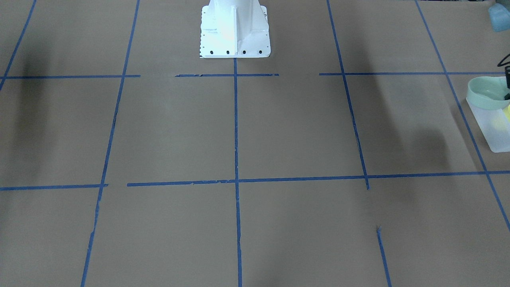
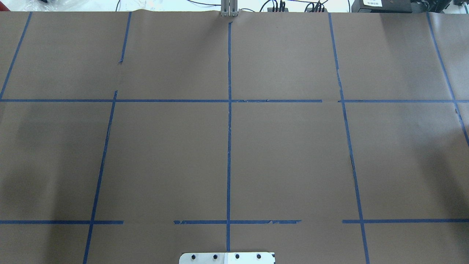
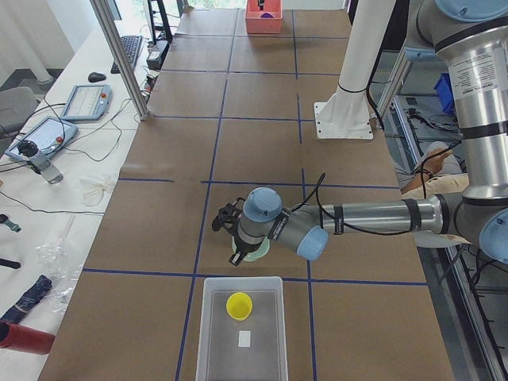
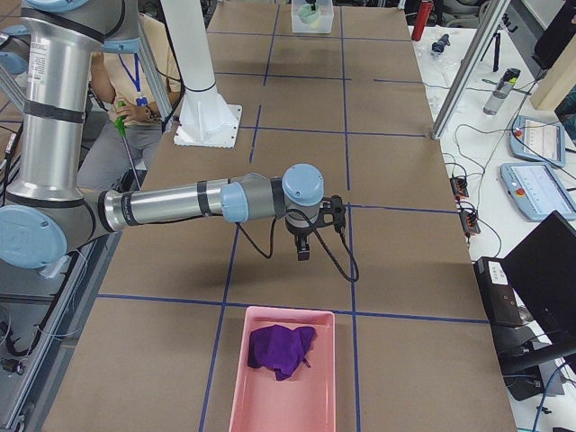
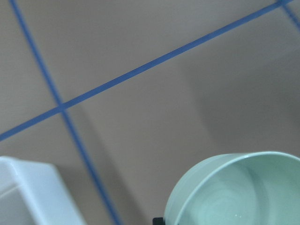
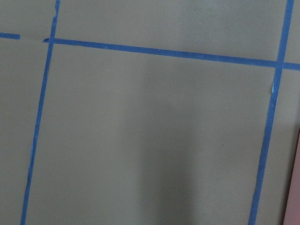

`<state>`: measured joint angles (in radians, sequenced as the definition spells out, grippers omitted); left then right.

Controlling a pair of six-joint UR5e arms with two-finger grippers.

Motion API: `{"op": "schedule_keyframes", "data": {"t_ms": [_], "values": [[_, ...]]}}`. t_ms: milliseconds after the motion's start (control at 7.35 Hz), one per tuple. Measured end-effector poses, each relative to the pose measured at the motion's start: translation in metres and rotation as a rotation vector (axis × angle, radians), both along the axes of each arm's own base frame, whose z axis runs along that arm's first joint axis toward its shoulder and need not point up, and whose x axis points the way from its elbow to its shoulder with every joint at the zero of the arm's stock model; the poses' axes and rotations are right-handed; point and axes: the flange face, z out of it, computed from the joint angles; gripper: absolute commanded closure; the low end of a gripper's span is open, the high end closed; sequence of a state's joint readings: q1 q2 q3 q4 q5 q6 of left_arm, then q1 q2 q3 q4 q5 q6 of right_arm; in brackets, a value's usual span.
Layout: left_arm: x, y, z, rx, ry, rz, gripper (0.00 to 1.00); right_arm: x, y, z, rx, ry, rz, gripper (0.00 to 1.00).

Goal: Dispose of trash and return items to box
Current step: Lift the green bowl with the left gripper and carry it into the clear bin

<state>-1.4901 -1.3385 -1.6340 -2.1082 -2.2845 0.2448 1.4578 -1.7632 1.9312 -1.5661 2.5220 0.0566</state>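
Observation:
My left gripper (image 3: pixel 240 252) is shut on the rim of the pale mint-green bowl (image 3: pixel 257 252) and holds it well above the table, close beside the near end of the frosted-white box (image 3: pixel 205 317). The bowl fills the lower right of the left wrist view (image 5: pixel 239 192), with a box corner (image 5: pixel 23 192) at lower left. The yellow cup (image 3: pixel 239 305) stands inside the box. In the front-facing view the bowl (image 1: pixel 484 93) hangs at the box (image 1: pixel 492 133) rim. My right gripper (image 4: pixel 304 252) points down over bare table; I cannot tell whether it is open.
A pink bin (image 4: pixel 243 378) holding a purple cloth (image 4: pixel 281 351) sits at the table end near my right arm. The white robot base (image 1: pixel 234 30) stands mid-table. Operators' gear lies along the far edge.

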Motion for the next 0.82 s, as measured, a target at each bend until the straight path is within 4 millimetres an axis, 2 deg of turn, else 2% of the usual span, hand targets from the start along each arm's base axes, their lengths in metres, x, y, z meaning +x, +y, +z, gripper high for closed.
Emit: {"op": "schedule_keyframes", "data": {"t_ms": [136, 272, 544, 816], "values": [[-0.037, -0.014, 0.044, 0.011, -0.043, 0.038, 1.00, 0.000, 0.001, 0.001, -0.002, 0.000, 0.000, 0.00], [-0.066, -0.024, 0.078, 0.013, -0.076, 0.064, 1.00, 0.000, 0.002, 0.001, -0.003, 0.000, 0.000, 0.00], [-0.105, -0.020, 0.113, 0.005, -0.160, 0.066, 1.00, -0.001, 0.002, 0.002, -0.006, 0.001, -0.002, 0.00], [-0.119, -0.013, 0.144, -0.038, -0.203, 0.061, 1.00, -0.002, 0.002, 0.004, -0.010, 0.003, -0.006, 0.00]]}}
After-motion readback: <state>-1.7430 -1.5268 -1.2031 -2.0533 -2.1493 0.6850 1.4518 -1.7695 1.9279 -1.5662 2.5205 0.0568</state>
